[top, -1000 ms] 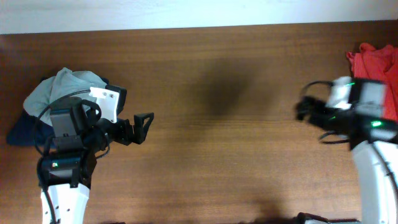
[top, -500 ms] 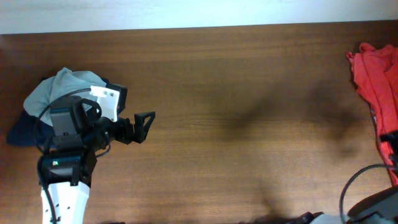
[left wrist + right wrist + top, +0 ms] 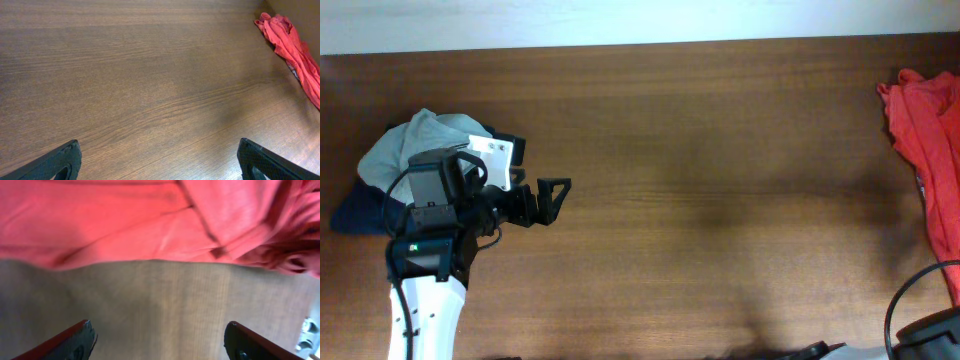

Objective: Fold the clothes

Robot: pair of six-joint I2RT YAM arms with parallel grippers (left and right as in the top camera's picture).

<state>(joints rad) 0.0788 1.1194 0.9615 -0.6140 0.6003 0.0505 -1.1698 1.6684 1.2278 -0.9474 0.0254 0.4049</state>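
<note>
The clothes (image 3: 923,140), an orange-red crumpled heap, lie at the table's far right edge. In the left wrist view they (image 3: 292,47) show small at the top right. In the right wrist view the red cloth (image 3: 150,220) fills the upper half, just beyond my right gripper (image 3: 160,345), which is open over bare wood with nothing between its fingers. My left gripper (image 3: 552,196) hovers at the left of the table, far from the red heap. It is also open (image 3: 160,167) and holds nothing. In the overhead view the right gripper itself is out of sight.
A pile of grey and navy garments (image 3: 405,150) sits at the left edge, partly under the left arm. Bare brown wooden table (image 3: 720,200) stretches between the two sides. A cable and part of the right arm (image 3: 925,330) show at the bottom right corner.
The right arm has swung from the right middle of the overhead view down out of the frame, uncovering the red heap. The left arm has shifted only slightly.
</note>
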